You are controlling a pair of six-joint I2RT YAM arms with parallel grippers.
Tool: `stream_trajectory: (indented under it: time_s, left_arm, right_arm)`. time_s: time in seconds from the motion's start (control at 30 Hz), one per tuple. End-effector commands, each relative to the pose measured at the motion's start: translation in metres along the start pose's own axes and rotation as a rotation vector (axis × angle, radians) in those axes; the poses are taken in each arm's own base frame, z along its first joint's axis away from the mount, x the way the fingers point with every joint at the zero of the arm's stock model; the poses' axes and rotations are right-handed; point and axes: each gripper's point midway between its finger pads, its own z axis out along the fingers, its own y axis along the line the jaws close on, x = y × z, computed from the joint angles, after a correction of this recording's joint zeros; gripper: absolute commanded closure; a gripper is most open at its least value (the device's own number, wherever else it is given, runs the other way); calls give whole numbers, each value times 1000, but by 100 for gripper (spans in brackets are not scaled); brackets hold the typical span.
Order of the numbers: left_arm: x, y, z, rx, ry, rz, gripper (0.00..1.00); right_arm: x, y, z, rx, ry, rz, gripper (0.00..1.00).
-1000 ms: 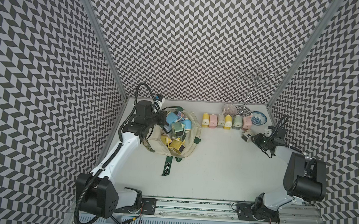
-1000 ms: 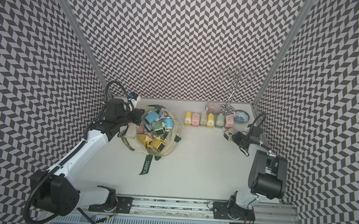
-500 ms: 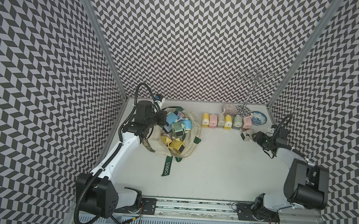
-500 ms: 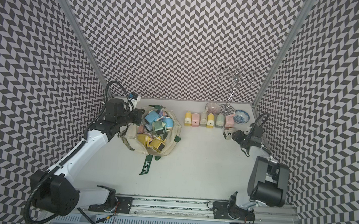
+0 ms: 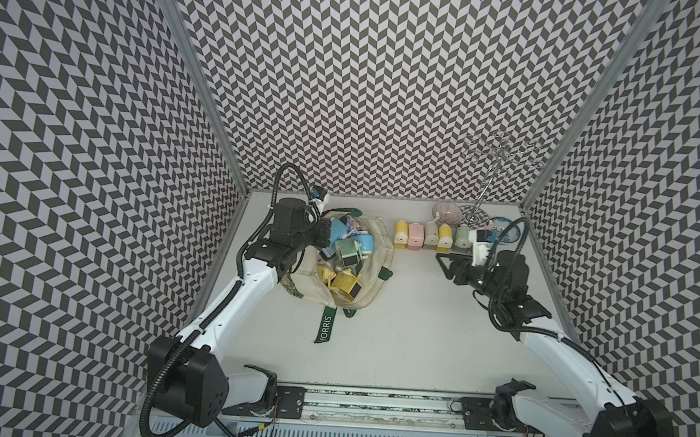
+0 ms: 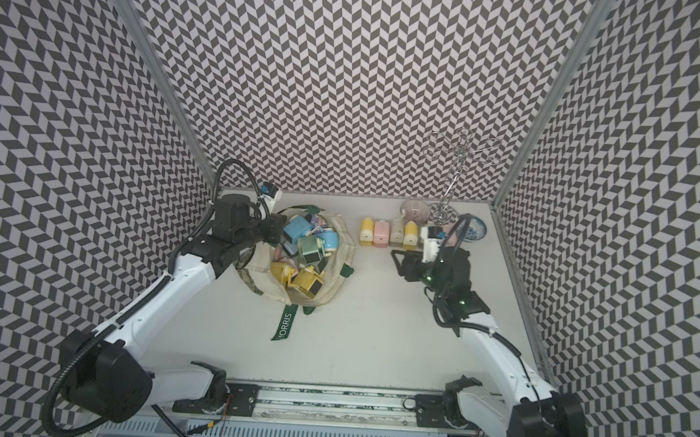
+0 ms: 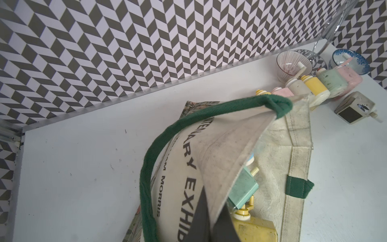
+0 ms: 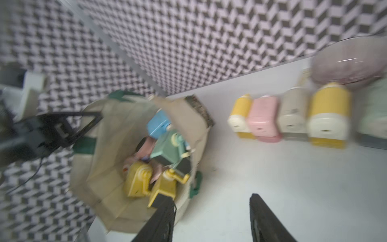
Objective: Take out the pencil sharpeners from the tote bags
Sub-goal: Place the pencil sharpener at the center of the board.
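1. The cream canvas tote bag (image 5: 381,250) sits slumped on the far left part of the white table (image 5: 394,347), its mouth gaping upward. A dark green strap lettered "MORRIS" (image 5: 326,324) trails toward the near edge.
2. The left gripper (image 7: 213,201) is clamped on the bag's rim on the side toward the left wall. In the left wrist view the canvas edge runs between its dark fingers (image 7: 204,220), which are pressed together on it.
3. Inside the bag lies a jumble of pencil sharpeners, among them a blue sharpener (image 5: 341,229), a green sharpener (image 5: 348,253) and a yellow sharpener (image 5: 347,285) with a dark panel.
4. To the right of the bag, a row of sharpeners (image 5: 430,237) stands side by side and touching near the back wall: yellow, pink, beige, yellow, pale green, pink.
5. The left wrist view shows a beige sharpener (image 7: 354,111) lying on its side just apart from that row's far end.
6. The right gripper (image 5: 441,260) hovers over bare table just in front of the row. Its jaws stand apart with nothing between them. The right wrist view is blurred.
7. A striped bowl (image 5: 446,212), a blue patterned bowl (image 5: 501,233) and a wire stand (image 5: 497,162) are behind the row.
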Motion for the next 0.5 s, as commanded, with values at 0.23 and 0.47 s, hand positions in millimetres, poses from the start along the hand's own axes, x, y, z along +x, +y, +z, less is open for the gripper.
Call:
stream_trajectory:
  time_s: [0.23, 0.47]
  left_arm:
    - [-37, -23, -10, 10, -99, 71, 100]
    - [-42, -20, -15, 15, -124, 49, 100]
  right_arm:
    - [54, 114, 81, -155, 80, -214, 26]
    - [55, 115, 130, -124, 6, -341, 12]
